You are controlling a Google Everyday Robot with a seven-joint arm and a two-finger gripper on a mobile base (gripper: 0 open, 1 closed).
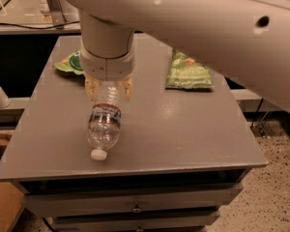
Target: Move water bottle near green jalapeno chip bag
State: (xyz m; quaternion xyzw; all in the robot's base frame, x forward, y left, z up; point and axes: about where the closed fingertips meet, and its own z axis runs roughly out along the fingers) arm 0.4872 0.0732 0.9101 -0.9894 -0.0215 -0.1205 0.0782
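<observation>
The water bottle (104,124) is clear and ribbed, with a white cap pointing toward the table's front edge and a red, white and blue label band. My gripper (108,88) hangs from the thick white arm and is shut on the bottle's base, with its pale fingers (90,87) on either side. The bottle sits left of centre over the grey table (183,134). The green jalapeno chip bag (188,71) lies flat at the back right, well apart from the bottle.
A brighter green bag with a dark round logo (70,63) lies at the back left, partly hidden by the arm. The white arm crosses the top of the view. Drawers (135,202) sit below the table's front edge.
</observation>
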